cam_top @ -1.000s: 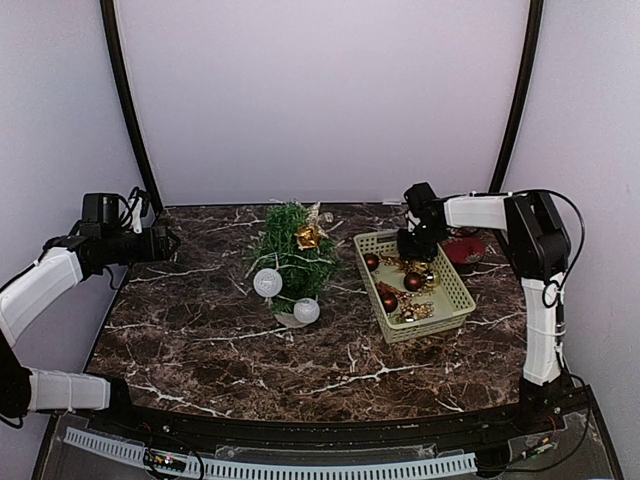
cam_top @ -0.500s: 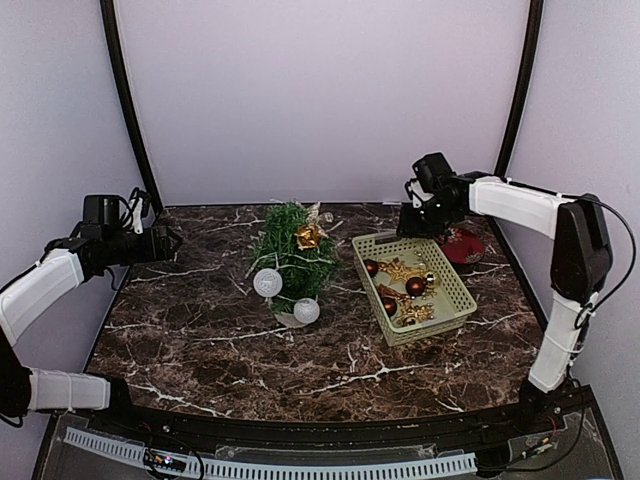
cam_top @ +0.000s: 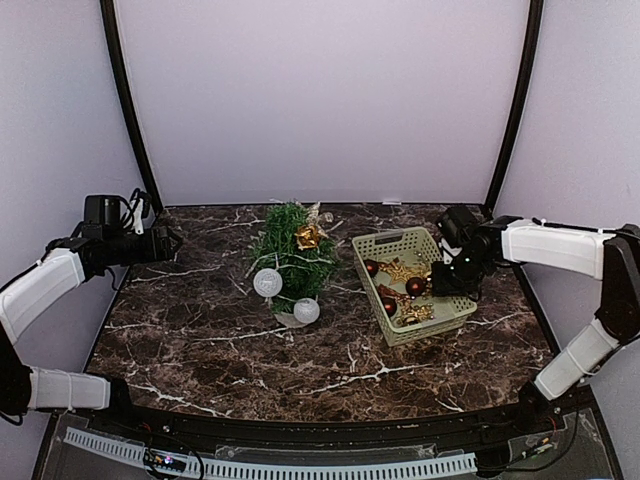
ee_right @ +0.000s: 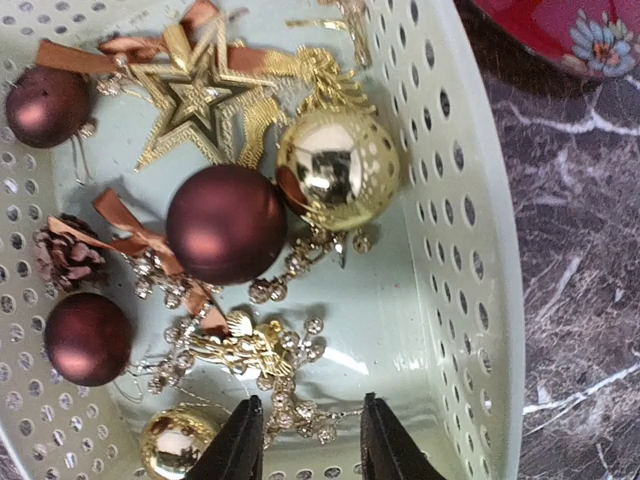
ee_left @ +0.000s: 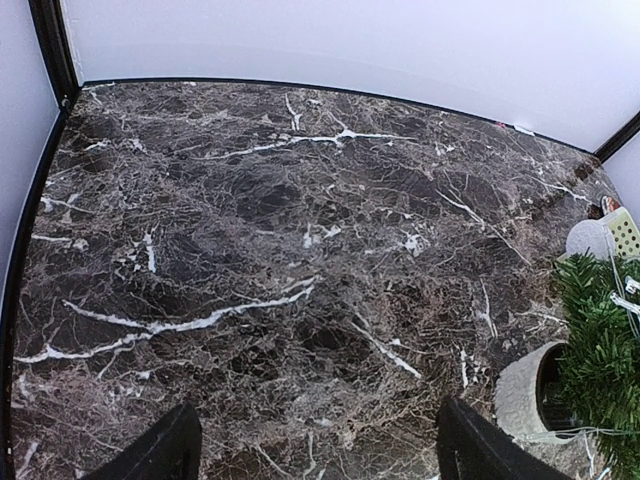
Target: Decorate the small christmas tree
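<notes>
Slightly parted and empty, the right arm's fingers (ee_right: 238, 445) hover over a gold beaded sprig (ee_right: 262, 345) tangled among baubles (ee_right: 225, 225) in the basket (ee_right: 470, 250), where a pinch could drag neighbours out too, as the small christmas tree (cam_top: 292, 250) stands beside it on the worktop (cam_top: 200, 340).

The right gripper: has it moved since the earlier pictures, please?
Yes. The right gripper has moved right and nearer, away from the small christmas tree, over the basket.
</notes>
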Controlling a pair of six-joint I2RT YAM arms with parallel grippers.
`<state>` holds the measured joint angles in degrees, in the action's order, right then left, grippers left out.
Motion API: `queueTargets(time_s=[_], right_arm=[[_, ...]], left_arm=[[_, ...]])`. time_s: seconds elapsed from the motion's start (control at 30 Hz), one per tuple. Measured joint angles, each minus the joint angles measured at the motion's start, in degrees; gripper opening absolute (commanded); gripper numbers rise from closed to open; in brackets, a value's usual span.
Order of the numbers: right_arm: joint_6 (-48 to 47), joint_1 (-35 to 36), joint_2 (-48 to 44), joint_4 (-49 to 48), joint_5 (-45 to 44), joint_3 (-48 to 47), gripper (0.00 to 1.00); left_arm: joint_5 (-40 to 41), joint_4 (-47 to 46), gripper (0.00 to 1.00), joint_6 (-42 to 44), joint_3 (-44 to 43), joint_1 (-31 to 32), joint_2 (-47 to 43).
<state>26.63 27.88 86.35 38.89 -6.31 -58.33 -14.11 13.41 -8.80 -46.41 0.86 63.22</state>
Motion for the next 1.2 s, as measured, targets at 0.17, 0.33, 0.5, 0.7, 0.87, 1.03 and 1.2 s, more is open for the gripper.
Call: queueTargets(time_s=[0.17,0.33,0.5,0.7,0.87,1.03,1.2], right_arm=[[1.2,0.6,1.3,-1.7,0.6,1.5,0.34],[1.0,1.4,3.2,-3.0,3.2,1.5,0.37],[0.2,2.1,4.9,-2.8,6.1,1.5,0.34],[-0.9,2.5,6.1,-2.3,6.8,1.5,0.27],[-1.1,2.6,7.6,-1.6,5.6,0.8,0.26],[-1.1,2.8,8.1,-1.1,3.6,0.8,0.26],[-1.0,2.8,8.8,-1.1,2.2,0.7,0.27]], left_arm=[[0.0,0.0,0.83,0.0,0.1,0.0,0.0],[0.0,0.0,0.83,0.0,0.1,0.0,0.0],[0.0,0.0,0.83,0.0,0.1,0.0,0.0],[0.0,0.0,0.83,0.0,0.1,0.0,0.1],[0.0,0.0,0.83,0.0,0.1,0.0,0.3],[0.0,0.0,0.83,-0.1,0.1,0.0,0.3],[0.0,0.0,0.83,-0.1,0.1,0.0,0.3]])
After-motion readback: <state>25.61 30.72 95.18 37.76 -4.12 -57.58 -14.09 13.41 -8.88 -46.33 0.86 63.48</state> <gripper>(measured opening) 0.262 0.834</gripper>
